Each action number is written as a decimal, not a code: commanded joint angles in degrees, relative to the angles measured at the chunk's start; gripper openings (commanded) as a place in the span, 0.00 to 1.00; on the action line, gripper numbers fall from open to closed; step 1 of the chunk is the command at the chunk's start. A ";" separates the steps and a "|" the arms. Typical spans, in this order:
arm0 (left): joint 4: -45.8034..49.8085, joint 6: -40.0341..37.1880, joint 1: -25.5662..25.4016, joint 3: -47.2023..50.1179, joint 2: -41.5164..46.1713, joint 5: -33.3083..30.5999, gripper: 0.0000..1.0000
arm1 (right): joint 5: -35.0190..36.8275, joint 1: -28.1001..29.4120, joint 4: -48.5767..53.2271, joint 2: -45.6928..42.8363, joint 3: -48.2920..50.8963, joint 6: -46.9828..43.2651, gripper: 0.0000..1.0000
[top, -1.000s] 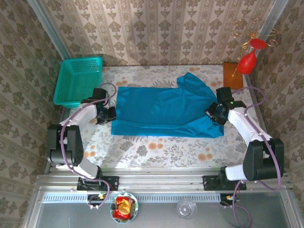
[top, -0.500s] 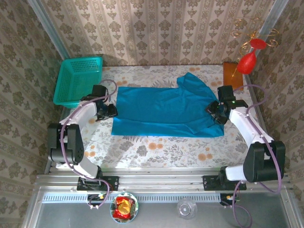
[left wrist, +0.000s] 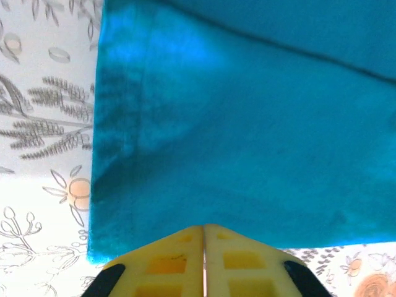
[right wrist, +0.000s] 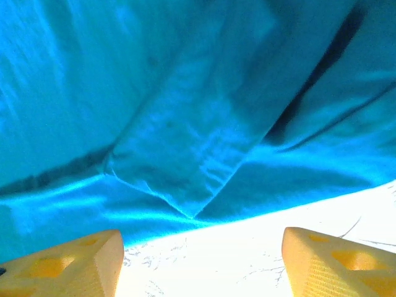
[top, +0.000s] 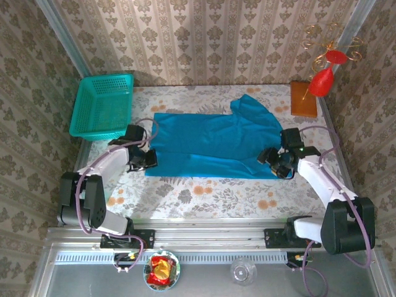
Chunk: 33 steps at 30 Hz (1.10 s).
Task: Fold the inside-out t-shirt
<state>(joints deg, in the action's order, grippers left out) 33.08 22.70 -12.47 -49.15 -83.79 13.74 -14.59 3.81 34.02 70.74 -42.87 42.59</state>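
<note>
Since 1 s ago both hands have slid toward the near edge. L hand (top: pixel 147 159) went from the left side of the t-shirt (top: pixel 210 142) to its near-left corner. R hand (top: pixel 272 162) went to the near-right hem, and its fingers have gone from closed to spread.

L hand (left wrist: pixel 203 230): fingers pressed together, tips right at the t-shirt (left wrist: pixel 247 124) near hem in wrist view. Can't tell if any cloth is caught btwn them.

R hand (right wrist: pixel 201 240): spread wide, nothing btwn the fingers. Tips sit at the hem line, w/ bare surface (top: pixel 204 193) btwn them and a folded flap of t-shirt (right wrist: pixel 185 124) straight ahead.

T-shirt lies flat across mid surface btwn the two hands, one sleeve pointing to the far right.

Teal mesh basket (top: pixel 104 79) at far-left corner, apart from the t-shirt. On the near rail: small bowl (top: pixel 147 275) w/ a red-yellow wrapped item (top: pixel 162 270) inside, clear glass (top: pixel 243 270) beside it.
</note>
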 commanded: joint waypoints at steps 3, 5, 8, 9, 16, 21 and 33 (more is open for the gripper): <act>1.45 0.59 -0.12 0.94 -3.54 -1.86 0.07 | -9.45 1.00 -11.47 4.22 2.94 2.98 0.78; 2.24 0.72 -0.10 0.89 -4.55 -2.43 0.07 | -11.09 1.06 -14.90 5.92 3.47 4.07 0.81; 2.32 1.11 -0.14 1.29 -4.90 -3.18 0.07 | -12.36 1.02 -19.58 8.62 3.90 5.79 0.82; 2.40 1.19 -0.10 1.38 -4.98 -3.63 0.07 | -12.90 1.02 -20.72 10.96 3.94 6.38 0.81; 4.52 1.30 -0.25 0.64 -4.96 -6.18 0.07 | -14.28 1.03 -27.55 15.81 5.67 11.75 0.81; 4.98 1.26 -0.16 0.50 -4.73 -6.42 0.07 | -10.65 1.08 -25.02 12.70 6.99 12.73 0.80; 6.04 1.14 -0.22 0.06 -4.35 -7.59 0.07 | -4.42 1.20 -17.21 7.46 6.95 11.21 0.78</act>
<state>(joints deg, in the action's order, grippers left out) 36.86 22.92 -12.47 -48.31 -88.55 7.62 -21.10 4.58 14.26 77.10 -36.14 54.02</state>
